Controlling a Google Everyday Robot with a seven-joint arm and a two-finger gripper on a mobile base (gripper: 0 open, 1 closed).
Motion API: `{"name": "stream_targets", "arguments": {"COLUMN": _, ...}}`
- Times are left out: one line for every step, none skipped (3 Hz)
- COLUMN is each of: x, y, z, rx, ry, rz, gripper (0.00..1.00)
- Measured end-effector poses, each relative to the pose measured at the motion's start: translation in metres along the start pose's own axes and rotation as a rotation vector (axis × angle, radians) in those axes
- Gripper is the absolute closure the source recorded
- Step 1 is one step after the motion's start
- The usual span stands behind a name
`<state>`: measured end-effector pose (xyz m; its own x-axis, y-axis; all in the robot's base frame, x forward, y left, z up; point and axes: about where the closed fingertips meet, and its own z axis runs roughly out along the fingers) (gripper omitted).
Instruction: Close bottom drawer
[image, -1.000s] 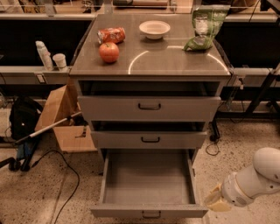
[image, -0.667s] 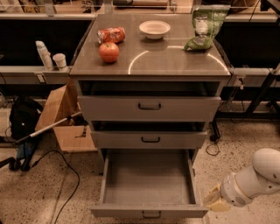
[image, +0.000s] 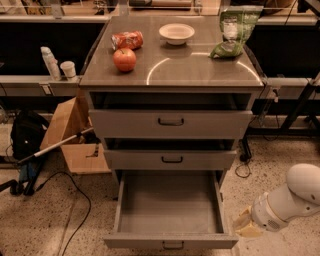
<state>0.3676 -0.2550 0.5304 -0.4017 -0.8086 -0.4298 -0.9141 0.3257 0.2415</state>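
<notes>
Beside the pulled-out grey bottom drawer (image: 170, 207) hovers the gripper (image: 245, 226), closure unclear.

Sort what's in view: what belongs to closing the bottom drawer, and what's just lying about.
For the job: bottom drawer, pulled out; its handle; end effector, low beside the drawer's front right corner.

Lying about: apple, red can, bowl and green bag on the cabinet top; cardboard box and backpack on the floor.
</notes>
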Motion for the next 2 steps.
{"name": "stream_targets", "arguments": {"x": 0.022, "y": -0.011, "z": 0.019, "rx": -0.004, "ry": -0.016, "rz": 0.040, "gripper": 1.00}}
{"name": "stream_targets", "arguments": {"x": 0.053, "y": -0.025, "z": 0.051, "rx": 0.016, "ry": -0.009, "rz": 0.088, "gripper": 1.00}}
